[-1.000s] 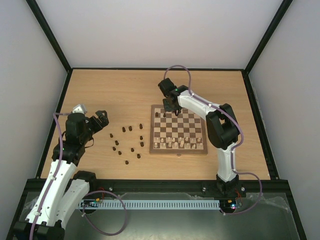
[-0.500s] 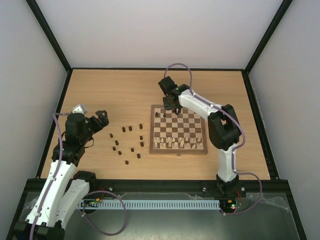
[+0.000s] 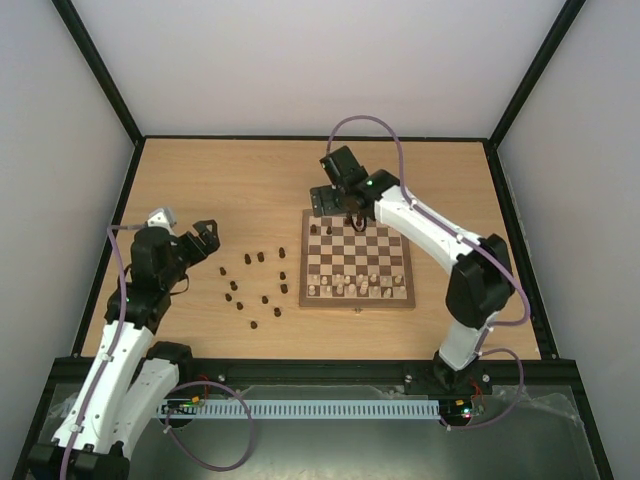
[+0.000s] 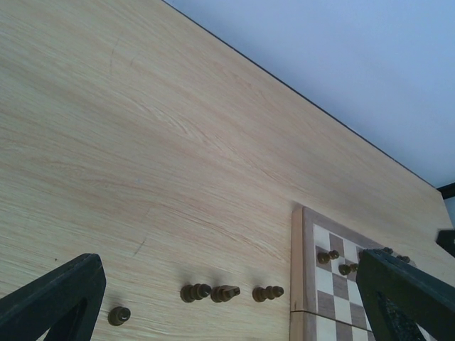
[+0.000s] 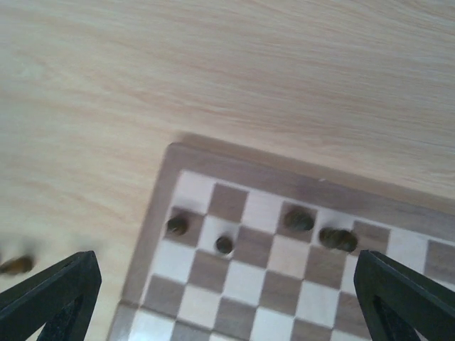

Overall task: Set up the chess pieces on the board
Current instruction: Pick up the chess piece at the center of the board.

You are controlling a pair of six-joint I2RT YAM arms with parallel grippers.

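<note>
The right claw [image 5: 224, 264], spread wide and empty, hangs over a corner of the board [image 5: 234, 169]. Four dark chess pieces [image 5: 298, 219] stand on squares directly beneath it. The left claw [image 4: 227, 263], likewise spread and empty, sits well above the table [image 3: 200, 180]. Loose dark pieces [image 4: 225, 292] rest ahead of it, short of the board's edge.

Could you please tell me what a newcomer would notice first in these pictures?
The board, right of centre on the table, draws the eye, with the right gripper open above its far edge, where a few dark pieces stand. Left of the board, loose chess pieces are scattered on the table, while cream pieces line the board's near rows.
</note>
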